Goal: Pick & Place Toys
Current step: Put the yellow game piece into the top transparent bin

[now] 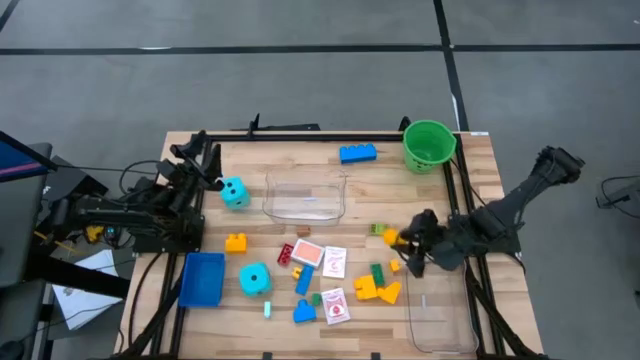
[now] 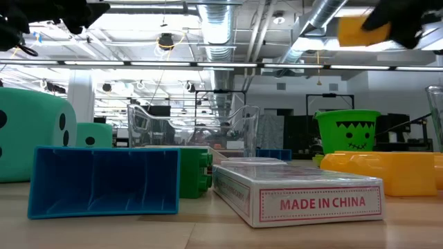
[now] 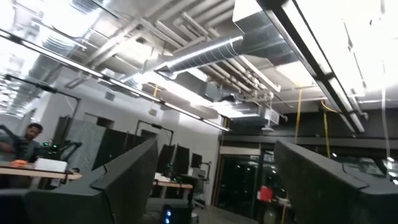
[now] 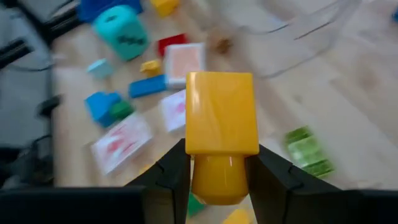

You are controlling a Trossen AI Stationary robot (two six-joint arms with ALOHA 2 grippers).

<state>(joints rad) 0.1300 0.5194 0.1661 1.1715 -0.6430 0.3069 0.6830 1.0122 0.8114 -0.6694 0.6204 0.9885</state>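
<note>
My right gripper (image 4: 221,171) is shut on a yellow brick (image 4: 222,118) and holds it over the table's right half, above the loose toys (image 1: 392,237). Below lie two teal dice (image 1: 234,193) (image 1: 255,279), a blue brick (image 1: 357,153), picture cards (image 1: 333,262), and yellow (image 1: 377,290) and green bricks (image 1: 377,272), all flat on the wood. My left gripper (image 3: 214,186) waits at the table's left edge (image 1: 207,160), open and tipped up toward the ceiling, with nothing between its fingers. My right gripper pinches the yellow brick by its rounded stud end (image 4: 217,180) between its two fingers (image 4: 171,177). They come slanting down from the table's right side. The brick's square body sticks out past the fingertips. It is lifted clear, high above the table (image 2: 356,31).
One clear tub (image 1: 305,195) stands mid-table and a second (image 1: 440,315) at the near right, just beside my right gripper. A green bucket (image 1: 429,145) stands at the far right, a blue tray (image 1: 203,278) at the near left. Black rails frame the table.
</note>
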